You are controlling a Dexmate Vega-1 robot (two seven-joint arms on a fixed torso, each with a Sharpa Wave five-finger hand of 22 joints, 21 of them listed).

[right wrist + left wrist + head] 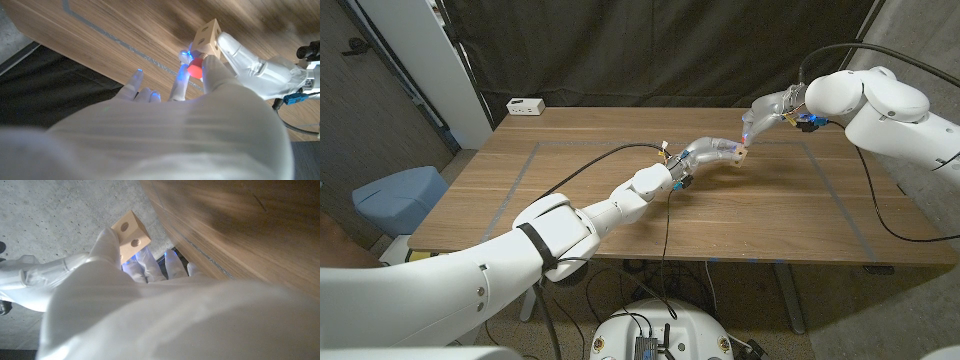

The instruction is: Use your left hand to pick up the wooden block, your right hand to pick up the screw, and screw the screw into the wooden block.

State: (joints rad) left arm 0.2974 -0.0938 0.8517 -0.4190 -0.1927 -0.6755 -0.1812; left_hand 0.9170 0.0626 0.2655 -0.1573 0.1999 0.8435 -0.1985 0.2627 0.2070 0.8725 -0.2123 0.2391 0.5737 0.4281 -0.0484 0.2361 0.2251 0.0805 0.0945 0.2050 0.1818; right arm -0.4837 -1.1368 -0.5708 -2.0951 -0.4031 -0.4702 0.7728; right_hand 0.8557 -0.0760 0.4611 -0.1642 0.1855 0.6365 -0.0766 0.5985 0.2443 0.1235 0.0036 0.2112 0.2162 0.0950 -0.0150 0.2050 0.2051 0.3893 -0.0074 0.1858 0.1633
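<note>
1. My wooden block (131, 233) is off the table (570, 190), gripped at the fingertips of the left hand (715, 153), two holes facing the left wrist camera.
2. The red-headed screw (195, 69) sits pinched in my right hand (765, 115), touching the block.
3. Both hands meet above the table's far right part.
</note>
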